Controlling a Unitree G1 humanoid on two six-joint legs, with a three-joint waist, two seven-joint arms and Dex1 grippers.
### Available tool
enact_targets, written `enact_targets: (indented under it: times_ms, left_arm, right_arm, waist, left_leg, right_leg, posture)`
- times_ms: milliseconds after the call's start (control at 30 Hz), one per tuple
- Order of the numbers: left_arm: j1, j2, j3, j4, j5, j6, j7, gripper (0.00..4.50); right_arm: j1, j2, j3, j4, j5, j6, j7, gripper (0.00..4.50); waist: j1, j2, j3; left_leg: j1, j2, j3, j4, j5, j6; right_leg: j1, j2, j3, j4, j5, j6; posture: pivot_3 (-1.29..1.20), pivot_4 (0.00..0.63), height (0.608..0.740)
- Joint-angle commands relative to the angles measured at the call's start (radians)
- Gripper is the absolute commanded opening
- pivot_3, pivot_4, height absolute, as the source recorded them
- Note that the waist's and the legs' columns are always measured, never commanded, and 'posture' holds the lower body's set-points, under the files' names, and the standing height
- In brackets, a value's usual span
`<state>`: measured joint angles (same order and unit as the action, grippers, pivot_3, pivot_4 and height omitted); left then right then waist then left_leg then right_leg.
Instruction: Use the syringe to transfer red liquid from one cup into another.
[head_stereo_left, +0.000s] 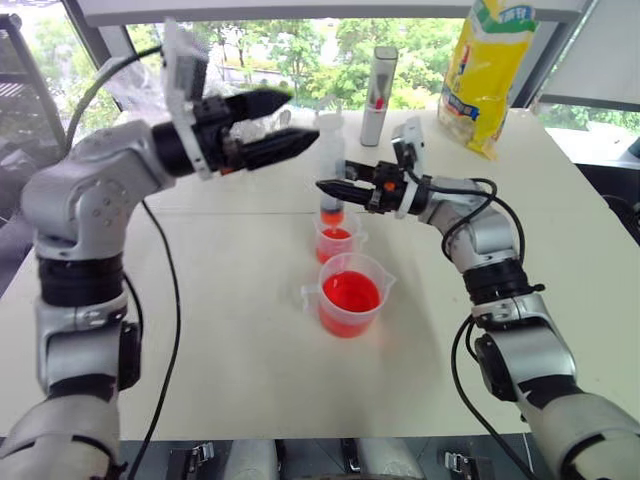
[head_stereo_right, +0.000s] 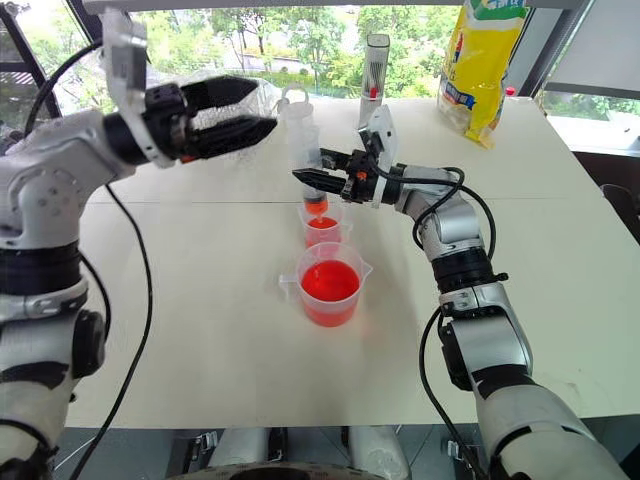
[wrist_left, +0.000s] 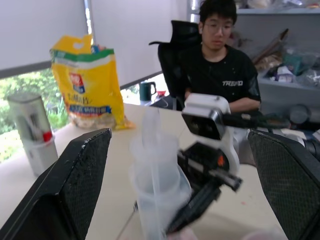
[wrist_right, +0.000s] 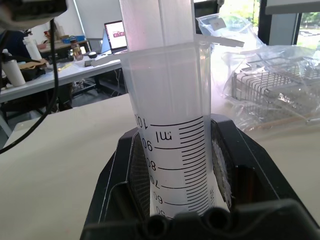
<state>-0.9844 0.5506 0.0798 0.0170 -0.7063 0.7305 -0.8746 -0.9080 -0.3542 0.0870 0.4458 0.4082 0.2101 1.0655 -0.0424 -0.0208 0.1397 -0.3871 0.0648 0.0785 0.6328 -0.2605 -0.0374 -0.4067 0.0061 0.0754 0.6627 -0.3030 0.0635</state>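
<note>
The right gripper (head_stereo_right: 312, 180) is clamped on the syringe (head_stereo_right: 300, 140), its two black fingers (wrist_right: 125, 190) pressed against either side of the graduated barrel. The syringe is held upright, with its plunger raised above the barrel and its orange-red tip (head_stereo_right: 316, 206) pointed down into the mouth of the smaller clear cup (head_stereo_right: 321, 226). Red liquid (head_stereo_right: 321, 224) is seen in the bottom of that cup. The left gripper (head_stereo_right: 250, 112) is held higher, over the table's left part and just beside the top of the syringe, with its fingers (wrist_left: 70, 185) spread wide apart and nothing between them; whether the plunger is touched cannot be told.

The smaller cup is set near the middle of the white table (head_stereo_right: 200, 330). The larger clear measuring cup (head_stereo_right: 329, 290) is placed just beside it, toward the table's near edge, and is filled about halfway with red liquid (head_stereo_right: 330, 283); its flat handle tab is turned toward the table's left edge.

Toward the far edge, an upright silver cylinder (head_stereo_right: 374, 75) is seen behind the right gripper, and a yellow bag (head_stereo_right: 482, 65) is stood near the far right corner. A person (wrist_left: 220, 70) in a black shirt is seated beyond the table.
</note>
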Motion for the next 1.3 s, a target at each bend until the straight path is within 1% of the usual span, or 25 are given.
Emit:
enact_targets:
  times_ms: [33, 167, 300, 333, 400, 533, 567, 767, 1033, 1300]
  left_arm:
    - [-0.060, -0.032, -0.032, 0.078, 0.063, -0.075, -0.015, 4.43]
    - [-0.097, -0.066, -0.071, 0.165, 0.114, -0.118, -0.058, 4.43]
    - [-0.117, -0.088, -0.071, 0.203, 0.129, -0.130, -0.079, 4.43]
    - [-0.121, -0.092, -0.069, 0.209, 0.129, -0.131, -0.081, 4.21]
    - [-0.128, -0.098, -0.062, 0.214, 0.129, -0.130, -0.082, 3.56]
    - [-0.136, -0.106, -0.045, 0.214, 0.118, -0.119, -0.083, 1.64]
    - [-0.136, -0.106, -0.039, 0.210, 0.112, -0.113, -0.083, 1.43]
    - [-0.123, -0.113, -0.035, 0.193, 0.113, -0.100, -0.079, 1.44]
    - [-0.080, -0.125, -0.091, 0.169, 0.170, -0.102, -0.083, 1.44]
    - [-0.047, -0.133, -0.111, 0.155, 0.200, -0.091, -0.090, 1.44]
  right_arm:
    - [-0.029, 0.003, -0.031, -0.018, -0.002, -0.017, 0.006, 1.33]
    - [-0.030, 0.008, -0.034, -0.020, -0.011, -0.017, 0.003, 1.33]
    - [-0.029, 0.012, -0.037, -0.021, -0.018, -0.017, 0.004, 1.33]
    - [-0.029, 0.012, -0.037, -0.021, -0.021, -0.017, 0.005, 1.33]
    - [-0.027, 0.014, -0.037, -0.021, -0.025, -0.018, 0.007, 1.33]
    - [-0.024, 0.018, -0.038, -0.020, -0.031, -0.016, 0.012, 1.33]
    - [-0.024, 0.019, -0.037, -0.019, -0.033, -0.017, 0.014, 1.33]
    - [-0.026, 0.022, -0.037, -0.012, -0.034, -0.014, 0.019, 1.33]
    - [-0.030, 0.020, -0.040, -0.019, -0.034, -0.005, 0.023, 1.33]
    - [-0.036, 0.014, -0.048, -0.032, -0.034, 0.007, 0.032, 1.33]
  waist:
    - [-0.002, 0.000, 0.000]
    - [-0.005, 0.000, 0.000]
    - [-0.004, 0.000, 0.000]
    - [-0.004, 0.000, 0.000]
    - [-0.003, 0.000, 0.000]
    - [-0.003, 0.000, 0.000]
    - [-0.003, 0.000, 0.000]
    - [-0.002, 0.000, 0.000]
    - [-0.003, 0.000, 0.000]
    - [-0.003, 0.000, 0.000]
  left_leg:
    - [0.000, 0.000, 0.000, 0.000, 0.000, 0.000]
    - [0.000, 0.000, 0.000, -0.001, 0.000, 0.000]
    - [0.000, 0.001, 0.000, -0.001, 0.000, 0.000]
    - [0.000, 0.001, 0.000, -0.001, 0.000, 0.000]
    - [0.000, 0.001, 0.000, 0.000, 0.000, 0.000]
    - [0.000, 0.001, 0.000, 0.000, 0.000, 0.000]
    - [0.000, 0.001, 0.000, 0.000, 0.000, 0.000]
    - [0.000, 0.001, 0.000, 0.000, 0.000, 0.000]
    - [0.000, 0.001, 0.000, -0.001, 0.000, 0.000]
    - [0.000, 0.001, 0.000, 0.000, 0.000, 0.000]
  right_leg:
    - [0.000, 0.000, 0.000, 0.000, 0.000, 0.000]
    - [-0.001, 0.001, 0.001, 0.000, 0.000, 0.000]
    - [-0.001, 0.001, 0.001, 0.000, 0.000, 0.000]
    - [-0.001, 0.001, 0.001, 0.000, 0.000, 0.000]
    - [-0.001, 0.001, 0.001, 0.000, 0.000, 0.000]
    - [-0.001, 0.001, 0.001, 0.000, 0.000, 0.000]
    - [-0.001, 0.001, 0.001, 0.001, 0.000, 0.000]
    - [-0.001, 0.001, 0.001, 0.001, 0.000, 0.000]
    - [-0.001, 0.001, 0.001, 0.001, 0.000, 0.000]
    - [-0.001, 0.001, 0.001, 0.001, 0.000, 0.000]
  posture:
    - [0.00, 0.150, 0.740]
    - [0.00, 0.150, 0.740]
    - [0.00, 0.150, 0.740]
    - [0.00, 0.150, 0.740]
    - [0.00, 0.150, 0.740]
    - [0.00, 0.150, 0.740]
    - [0.00, 0.150, 0.740]
    - [0.00, 0.150, 0.740]
    - [0.00, 0.150, 0.740]
    - [0.00, 0.150, 0.740]
